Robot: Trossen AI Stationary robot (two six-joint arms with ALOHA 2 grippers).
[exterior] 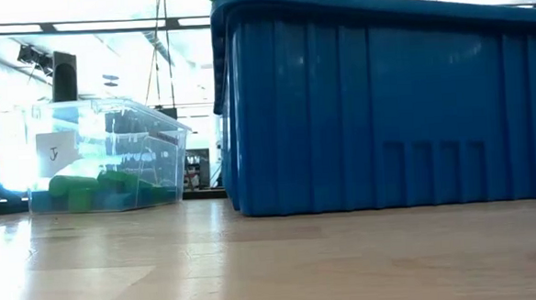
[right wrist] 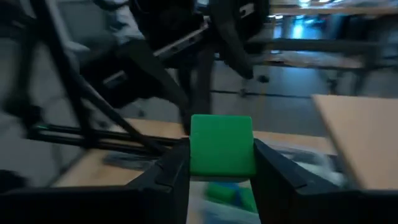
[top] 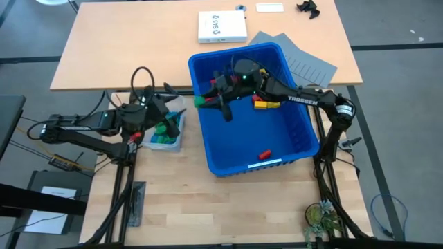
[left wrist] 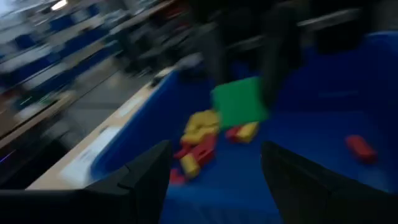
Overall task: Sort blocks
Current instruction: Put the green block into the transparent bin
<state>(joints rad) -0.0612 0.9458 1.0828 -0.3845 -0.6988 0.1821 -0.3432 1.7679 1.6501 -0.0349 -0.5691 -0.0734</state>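
Observation:
A large blue bin (top: 304, 149) stands mid-table with loose blocks in it: a yellow and red cluster (left wrist: 199, 140), another red one (top: 264, 153). My right gripper (right wrist: 222, 162) reaches in from the table's right and is shut on a green block (right wrist: 222, 146), which hangs over the bin's left wall (top: 201, 102). To the bin's left, a small clear tub (exterior: 103, 154) rests on the table with green and blue blocks (top: 165, 133) inside. My left gripper (left wrist: 214, 174) hovers above the tub, open, nothing between its fingers, facing the bin. My right gripper pinches the green block by two opposite sides (right wrist: 196, 155) between its two fingers. The fingers lie roughly level and come from the table's right side. The block is lifted clear, above the bin's left wall, its broad face toward the wrist camera.
A white box (top: 221, 26), grey sheets (top: 297, 59) and a small black object (top: 309, 8) lie at the table's far side. Cables (top: 142, 76) loop beside the left arm. Bare wood (top: 173, 207) shows in front of the bin and tub.

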